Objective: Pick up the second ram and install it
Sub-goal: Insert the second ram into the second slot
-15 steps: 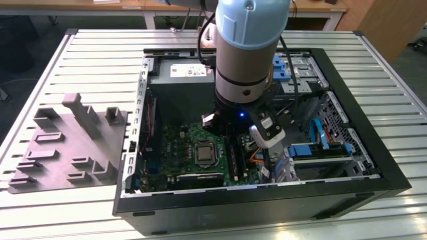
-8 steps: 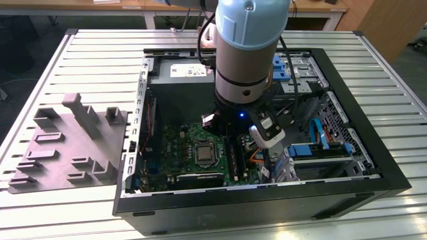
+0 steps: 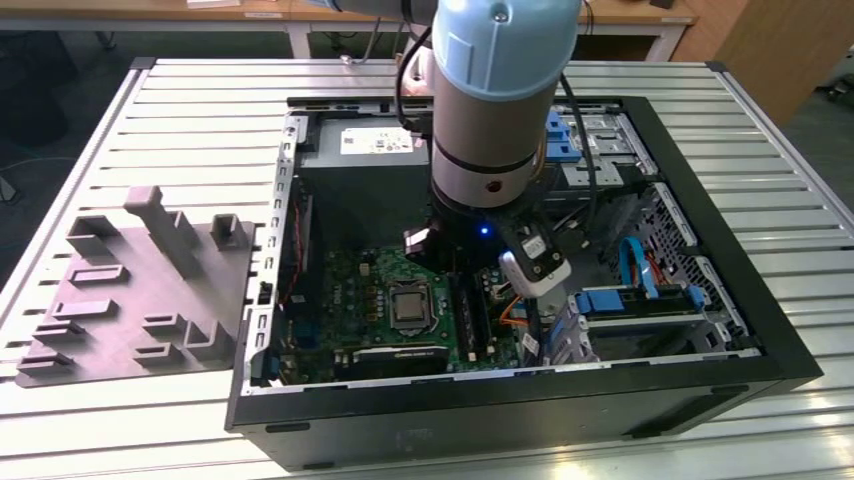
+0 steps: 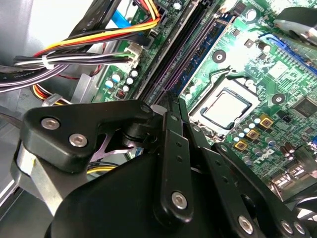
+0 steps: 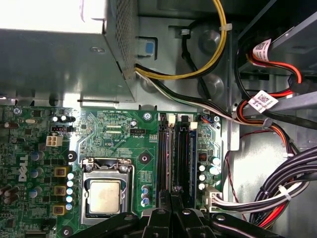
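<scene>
The desk (image 3: 200,110) is a slatted metal surface. Two items rest directly on it: an open black computer case (image 3: 534,410) at centre, and a grey moulded tray (image 3: 134,300) just beside it, toward the exterior view's left.

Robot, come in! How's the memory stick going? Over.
Hand shut, down at the slots. Blue memory stick in a slot beside it. Cables off to the side.

White lettering (image 5: 23,167) on green circuit board (image 5: 119,134), printed cable tags (image 5: 261,100), label (image 3: 374,140) on power box (image 3: 350,172)
</scene>
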You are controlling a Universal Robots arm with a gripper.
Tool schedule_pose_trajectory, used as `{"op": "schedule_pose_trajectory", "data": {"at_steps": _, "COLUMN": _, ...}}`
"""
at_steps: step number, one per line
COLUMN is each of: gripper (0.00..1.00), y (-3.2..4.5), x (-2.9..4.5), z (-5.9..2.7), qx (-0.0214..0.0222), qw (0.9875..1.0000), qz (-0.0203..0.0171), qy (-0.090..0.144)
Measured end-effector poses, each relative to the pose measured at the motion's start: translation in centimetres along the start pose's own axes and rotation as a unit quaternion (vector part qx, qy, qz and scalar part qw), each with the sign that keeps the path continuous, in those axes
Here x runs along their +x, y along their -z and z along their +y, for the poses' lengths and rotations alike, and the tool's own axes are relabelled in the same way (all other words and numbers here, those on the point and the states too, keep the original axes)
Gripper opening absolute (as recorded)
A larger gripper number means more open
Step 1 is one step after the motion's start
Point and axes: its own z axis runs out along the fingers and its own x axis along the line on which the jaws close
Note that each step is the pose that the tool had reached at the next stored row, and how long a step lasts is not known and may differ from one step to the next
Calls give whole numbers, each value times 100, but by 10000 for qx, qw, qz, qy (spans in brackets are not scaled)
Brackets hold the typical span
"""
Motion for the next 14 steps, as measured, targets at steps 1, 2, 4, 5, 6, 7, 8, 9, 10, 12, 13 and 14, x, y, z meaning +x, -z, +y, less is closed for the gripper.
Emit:
{"op": "schedule_pose_trajectory", "data": {"at_steps": 1, "gripper": 12, "y": -1, "x": 0, "z": -2, "qx": 0, "qw": 10000, "qz": 0, "qy": 0}}
{"op": "schedule_pose_trajectory", "data": {"at_steps": 2, "gripper": 12, "y": -3, "x": 0, "z": -4, "qx": 1, "qw": 10000, "qz": 0, "qy": 0}}
{"op": "schedule_pose_trajectory", "data": {"at_steps": 4, "gripper": 12, "y": -8, "x": 0, "z": -6, "qx": 2, "qw": 10000, "qz": 1, "qy": 0}}
{"op": "schedule_pose_trajectory", "data": {"at_steps": 5, "gripper": 12, "y": -7, "x": 0, "z": -6, "qx": 3, "qw": 10000, "qz": 1, "qy": 1}}
{"op": "schedule_pose_trajectory", "data": {"at_steps": 6, "gripper": 12, "y": -8, "x": 0, "z": -6, "qx": 3, "qw": 10000, "qz": 1, "qy": 1}}
{"op": "schedule_pose_trajectory", "data": {"at_steps": 7, "gripper": 12, "y": -13, "x": 0, "z": -6, "qx": 1, "qw": 10000, "qz": 0, "qy": 0}}
{"op": "schedule_pose_trajectory", "data": {"at_steps": 8, "gripper": 12, "y": -18, "x": 0, "z": -6, "qx": 0, "qw": 10000, "qz": 0, "qy": 1}}
{"op": "schedule_pose_trajectory", "data": {"at_steps": 9, "gripper": 12, "y": -21, "x": 0, "z": -7, "qx": 1, "qw": 10000, "qz": 1, "qy": 1}}
{"op": "schedule_pose_trajectory", "data": {"at_steps": 10, "gripper": 12, "y": -20, "x": 0, "z": -7, "qx": 2, "qw": 10000, "qz": 1, "qy": 1}}
{"op": "schedule_pose_trajectory", "data": {"at_steps": 12, "gripper": 12, "y": -21, "x": 1, "z": -7, "qx": 2, "qw": 10000, "qz": 1, "qy": 1}}
{"op": "schedule_pose_trajectory", "data": {"at_steps": 13, "gripper": 12, "y": -21, "x": 1, "z": -7, "qx": 2, "qw": 10000, "qz": 1, "qy": 1}}
{"op": "schedule_pose_trajectory", "data": {"at_steps": 14, "gripper": 12, "y": -21, "x": 0, "z": -7, "qx": 2, "qw": 10000, "qz": 1, "qy": 1}}
